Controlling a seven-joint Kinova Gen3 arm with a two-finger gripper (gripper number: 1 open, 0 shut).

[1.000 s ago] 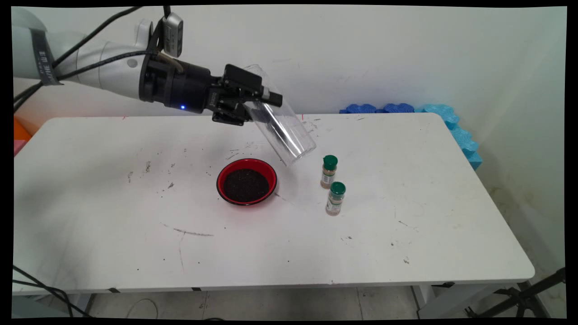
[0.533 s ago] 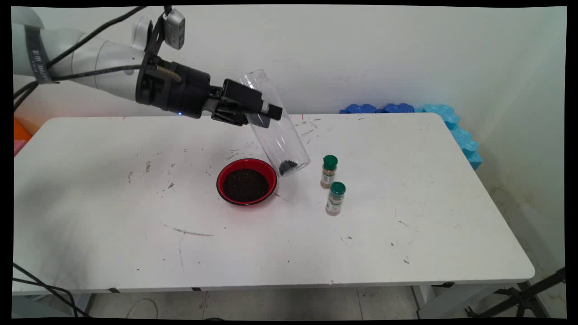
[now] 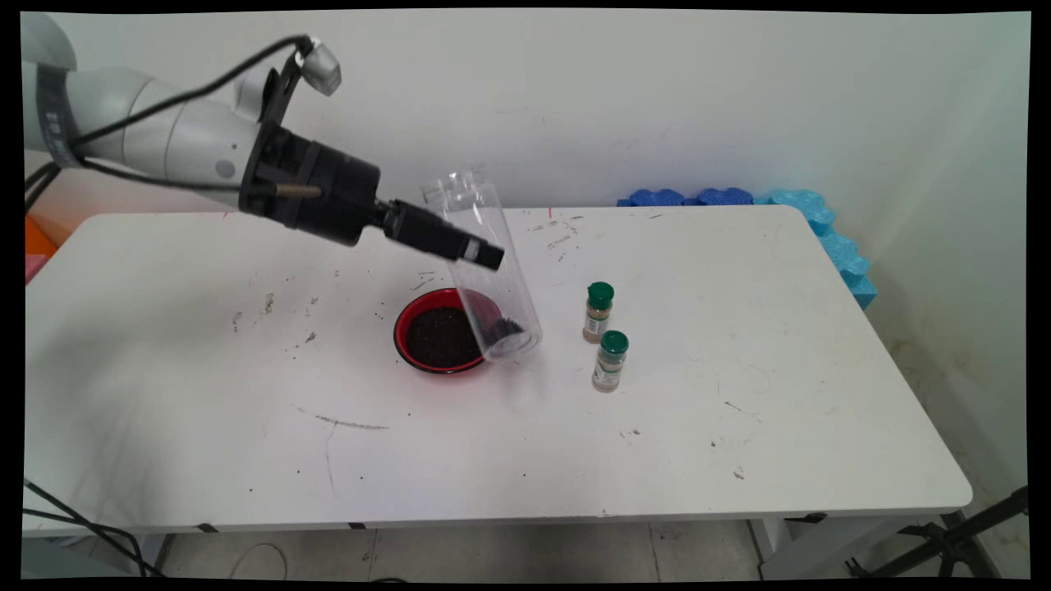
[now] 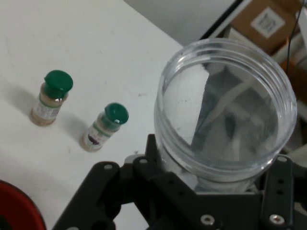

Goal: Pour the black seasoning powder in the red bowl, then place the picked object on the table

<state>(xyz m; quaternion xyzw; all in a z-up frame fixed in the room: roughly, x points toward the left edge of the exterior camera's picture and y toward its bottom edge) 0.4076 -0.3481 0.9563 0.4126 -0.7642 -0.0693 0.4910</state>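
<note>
Jaws of the gripper (image 3: 480, 256) are clamped on a clear jar (image 3: 484, 271), tilted, its base low over the red bowl (image 3: 410, 328) mid-worktop (image 3: 739, 427), dark grains inside. Two green-capped bottles (image 3: 598, 312) stand just beside.

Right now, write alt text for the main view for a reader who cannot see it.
A black gripper holds a clear jar tilted, mouth up, its base with a few dark grains over the right rim of a red bowl of dark grains. Two green-capped spice bottles stand to the right on the white table.
</note>
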